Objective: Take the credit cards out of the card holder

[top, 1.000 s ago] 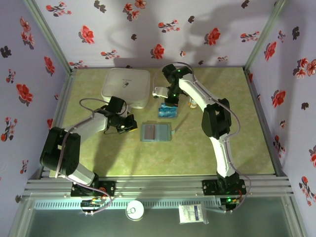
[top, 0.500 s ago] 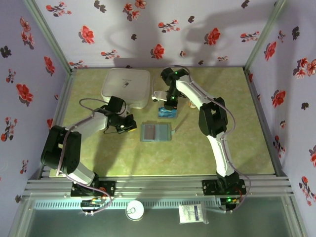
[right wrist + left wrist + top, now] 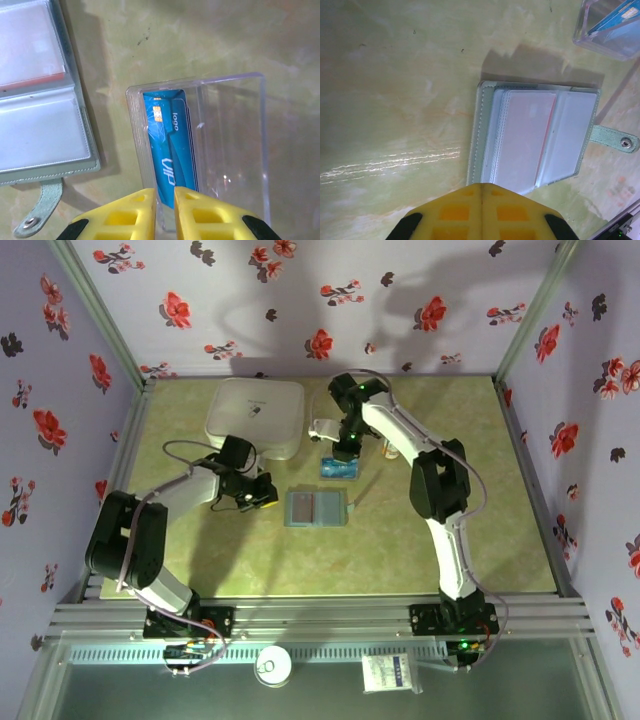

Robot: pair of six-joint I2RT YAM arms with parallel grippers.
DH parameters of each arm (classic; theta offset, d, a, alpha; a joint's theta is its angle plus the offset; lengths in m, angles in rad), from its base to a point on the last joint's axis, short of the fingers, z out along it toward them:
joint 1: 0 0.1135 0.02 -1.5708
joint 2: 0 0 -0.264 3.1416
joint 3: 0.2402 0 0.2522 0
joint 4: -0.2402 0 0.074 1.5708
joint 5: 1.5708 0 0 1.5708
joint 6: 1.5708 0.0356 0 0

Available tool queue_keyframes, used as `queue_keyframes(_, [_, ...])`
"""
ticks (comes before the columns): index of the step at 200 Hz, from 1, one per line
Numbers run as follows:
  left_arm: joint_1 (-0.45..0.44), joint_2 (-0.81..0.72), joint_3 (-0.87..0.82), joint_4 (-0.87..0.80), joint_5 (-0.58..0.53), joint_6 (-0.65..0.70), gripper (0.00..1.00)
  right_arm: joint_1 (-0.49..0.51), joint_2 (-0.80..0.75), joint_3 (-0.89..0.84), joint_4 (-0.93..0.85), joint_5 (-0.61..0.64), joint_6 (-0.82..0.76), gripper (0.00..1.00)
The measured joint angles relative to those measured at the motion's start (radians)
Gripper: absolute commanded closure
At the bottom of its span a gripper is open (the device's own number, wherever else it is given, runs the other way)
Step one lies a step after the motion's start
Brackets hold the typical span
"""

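One risk: my barely parted right hand could drag the blue-teal plastic card from the clear plastic tray on lifting; left hand clenched, empty.

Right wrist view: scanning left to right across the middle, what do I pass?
Open grey-green card holder → blue plastic credit card → clear plastic tray's wider right compartment.

I am opening the right pincer a crack, directly over the blue card inside the clear tray.
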Motion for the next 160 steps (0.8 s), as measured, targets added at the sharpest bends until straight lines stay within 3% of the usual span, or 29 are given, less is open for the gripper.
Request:
queue_keyframes(61, [-0.024, 0.052, 0.032, 0.03, 0.029, 0.0, 1.0, 0.036, -0.222, -0.312, 0.283, -0.012, 0.285, 0.8])
queue_keyframes(160, [-0.049, 0.135, 0.042, 0.049, 0.047, 0.001, 1.0, 0.169, -0.311, -0.704, 0.723, 0.029, 1.075, 0.77])
